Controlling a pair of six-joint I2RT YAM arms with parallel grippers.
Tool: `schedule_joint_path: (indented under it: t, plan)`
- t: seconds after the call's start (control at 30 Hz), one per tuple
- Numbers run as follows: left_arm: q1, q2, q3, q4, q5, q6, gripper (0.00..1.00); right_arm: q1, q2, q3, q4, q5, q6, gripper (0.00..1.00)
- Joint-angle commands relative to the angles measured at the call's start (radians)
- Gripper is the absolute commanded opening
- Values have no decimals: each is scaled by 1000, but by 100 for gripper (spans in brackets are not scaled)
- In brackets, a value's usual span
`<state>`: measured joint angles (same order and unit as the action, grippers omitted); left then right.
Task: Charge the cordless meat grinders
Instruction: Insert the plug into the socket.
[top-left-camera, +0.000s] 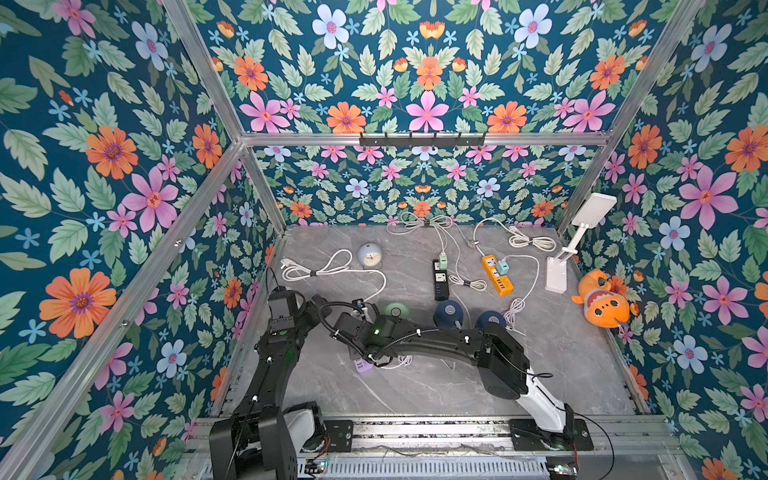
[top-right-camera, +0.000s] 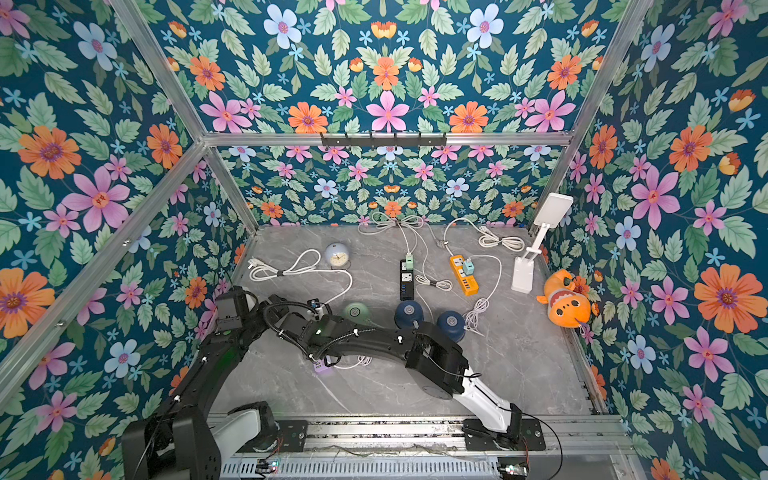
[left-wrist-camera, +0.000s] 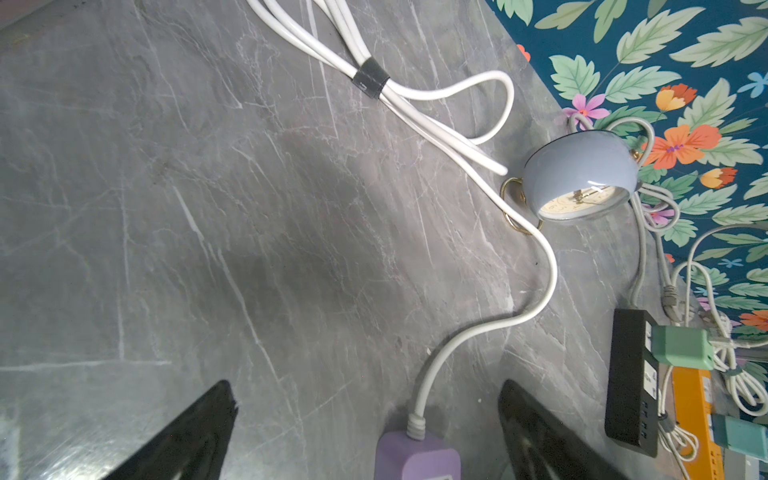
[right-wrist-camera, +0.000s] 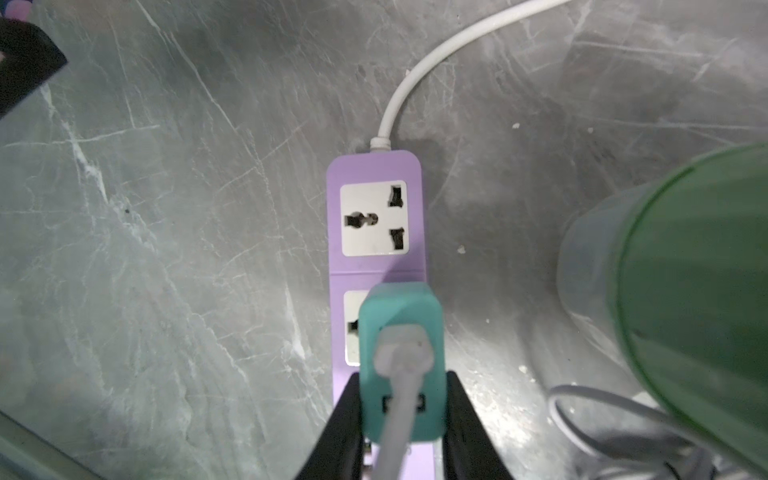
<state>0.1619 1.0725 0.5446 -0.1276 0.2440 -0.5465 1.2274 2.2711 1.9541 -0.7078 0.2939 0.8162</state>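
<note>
You look to be on the last of three hookups. Toward the far side of the table (top-left-camera: 415, 395), a green adapter (top-left-camera: 443, 261) sits in the black power strip (top-left-camera: 440, 286) and a pale teal adapter (top-left-camera: 503, 266) in the orange power strip (top-left-camera: 496, 276). Their white cables lead toward the two navy grinders (top-left-camera: 448, 312), standing mid-table right of the green grinder (top-left-camera: 396, 311). You can't see whether either cable is plugged in at the grinder.

Your right fingers (right-wrist-camera: 345, 419) pinch the third adapter (right-wrist-camera: 401, 332) over the second socket of the purple power strip (right-wrist-camera: 376, 170). Whether it is fully seated isn't clear. That strip's own plug (top-left-camera: 286, 262) lies loose at the far left, so it probably still needs a socket.

Your right arm reaches low across the table from the near right, in front of the grinders, with its wrist bent down over the purple strip. Your left arm rises from the near left with its elbow high. The left fingers (left-wrist-camera: 195, 432) are spread wide on either side of the strip's cord end and hold nothing.
</note>
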Motion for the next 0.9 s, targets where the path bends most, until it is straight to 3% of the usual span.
schedule_joint_path:
  t: [0.0, 0.43, 0.63, 0.67, 0.77, 0.87]
  plan:
    - [12, -6, -2, 17, -2, 19, 100, 1, 23, -8, -75, -32, 20, 0]
    - [74, -14, 6, 36, 34, -1, 100, 30, 147, 13, -159, -56, 30, 0]
    - [86, -10, 26, 27, 58, -1, 100, 18, 65, -4, -113, -76, -23, 0]
    - [87, -10, 30, 24, 58, -1, 100, 13, 31, -3, -101, -79, -36, 11]
    - [87, -11, 43, 11, 64, -1, 100, 1, -79, 2, -56, -60, -89, 61]
    - [87, -16, 61, -4, 64, -2, 99, -12, -135, 42, -53, -59, -142, 80]
